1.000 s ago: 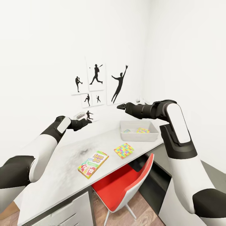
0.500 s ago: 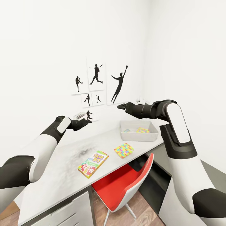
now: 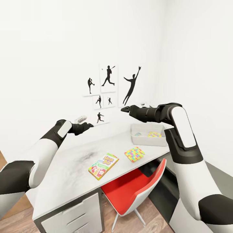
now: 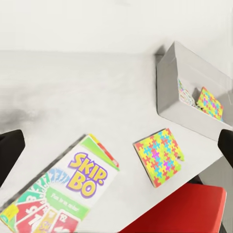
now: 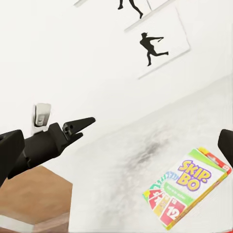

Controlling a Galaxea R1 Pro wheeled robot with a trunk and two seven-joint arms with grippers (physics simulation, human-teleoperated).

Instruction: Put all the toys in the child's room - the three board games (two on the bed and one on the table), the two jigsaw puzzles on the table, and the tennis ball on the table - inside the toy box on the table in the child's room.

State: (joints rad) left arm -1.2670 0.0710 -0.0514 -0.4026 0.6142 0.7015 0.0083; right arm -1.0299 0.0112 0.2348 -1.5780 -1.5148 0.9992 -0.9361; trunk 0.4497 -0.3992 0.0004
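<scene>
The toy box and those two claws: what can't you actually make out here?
- Toy box: head view, its near wall hides the floor; a jigsaw puzzle shows inside, the rest unclear.
- Left gripper: seen side-on, right wrist view; plainly open.
- Right gripper: head view, too small to judge.

Head view: high vantage, facing forward and down over both arms toward the table (image 3: 74, 168) and the corner wall. Left wrist view: close above the tabletop, facing down past its fingers (image 4: 10, 151). Right wrist view: farther off, facing across the table toward the wall; all three share the Skip-Bo box (image 3: 103, 166) (image 4: 63, 194) (image 5: 187, 193).
</scene>
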